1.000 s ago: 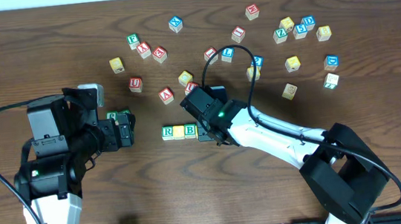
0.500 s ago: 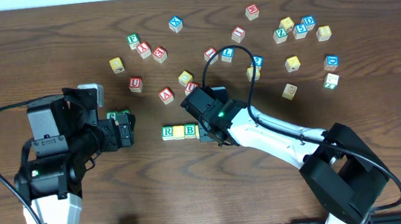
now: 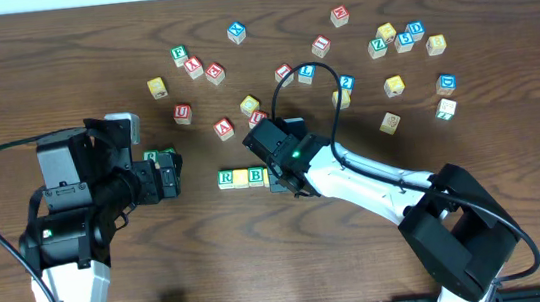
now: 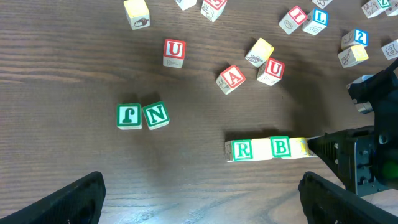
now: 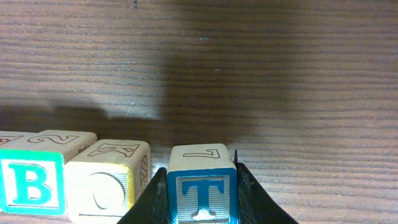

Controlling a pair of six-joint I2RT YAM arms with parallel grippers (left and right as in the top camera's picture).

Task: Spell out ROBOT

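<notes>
A row of cubes lies mid-table: green R (image 3: 225,179), a yellow cube (image 3: 241,177), green B (image 3: 257,176). The left wrist view shows R (image 4: 241,149), B (image 4: 281,147) and a second yellow cube (image 4: 300,147) at the row's right end. In the right wrist view my right gripper (image 5: 202,202) is shut on the blue T cube (image 5: 202,190), just right of the yellow O cube (image 5: 102,183) and B (image 5: 28,183), with a narrow gap. From overhead the right gripper (image 3: 278,175) hides the T. My left gripper (image 3: 167,177) stands open and empty, left of the row.
Two green cubes, a J-like one (image 4: 129,116) and N (image 4: 155,115), lie by the left gripper. Red U (image 4: 175,51), red A (image 4: 231,78) and another red U (image 4: 271,70) sit behind the row. Several more cubes (image 3: 394,86) are scattered across the far table.
</notes>
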